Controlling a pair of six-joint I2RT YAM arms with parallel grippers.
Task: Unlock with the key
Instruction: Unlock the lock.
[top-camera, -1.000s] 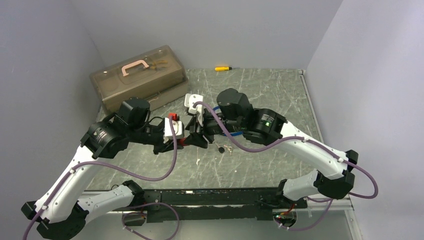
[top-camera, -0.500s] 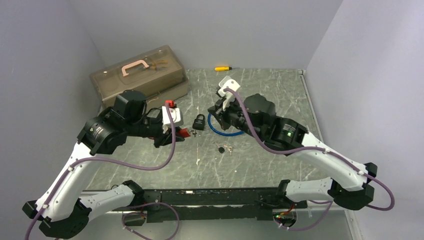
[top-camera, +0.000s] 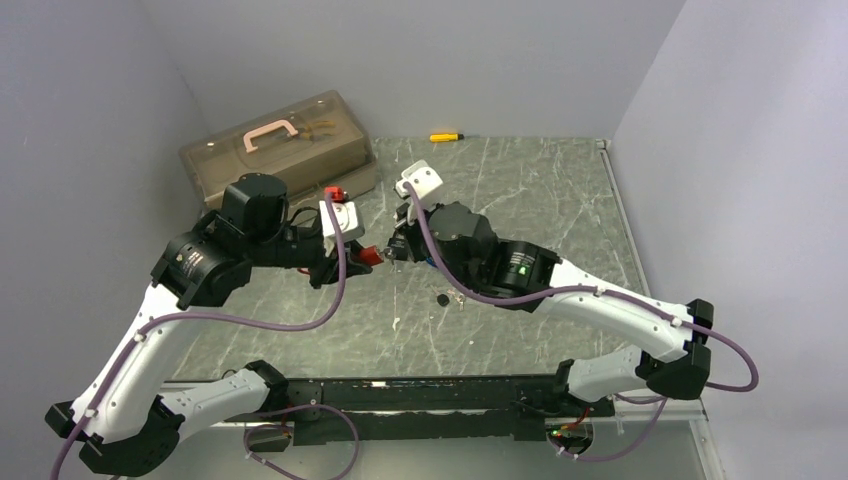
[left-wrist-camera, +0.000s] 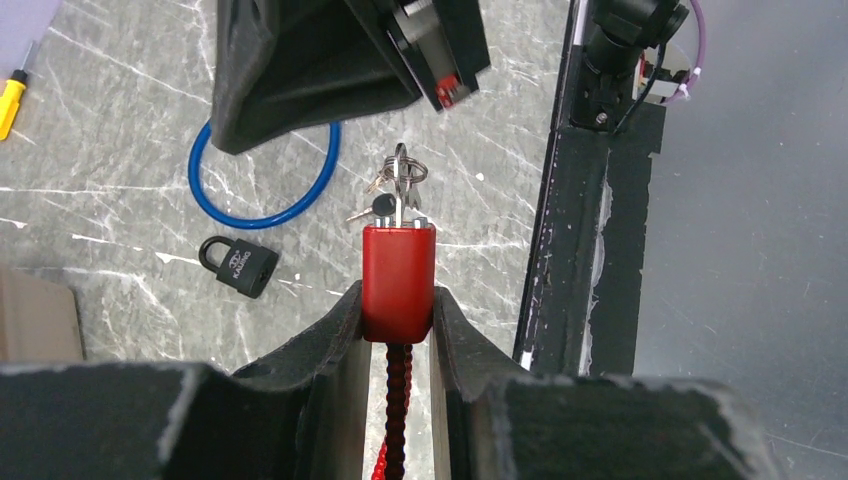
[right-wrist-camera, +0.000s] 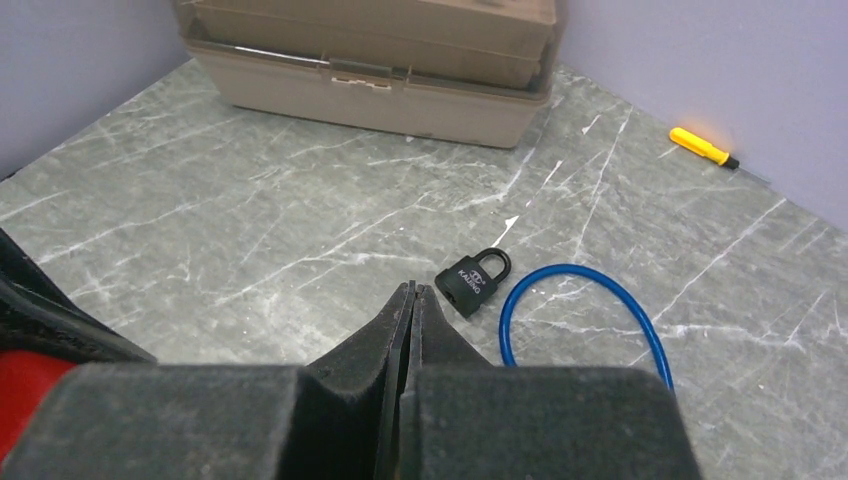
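My left gripper is shut on a red padlock, held above the table; a red beaded cable runs back between the fingers. A key on a ring with other keys sticks out of the lock's far end. In the top view the red padlock sits just left of my right gripper. My right gripper is shut with nothing in it. It hovers close to a small black padlock lying by a blue cable loop.
A brown toolbox stands at the back left. A yellow screwdriver lies against the back wall. Small loose keys and a black bit lie mid-table. A black rail runs along the near edge.
My right gripper has gone from part open to shut. It swung away to the right, then came back beside the red padlock. The left arm shifted slightly, still gripping the lock.
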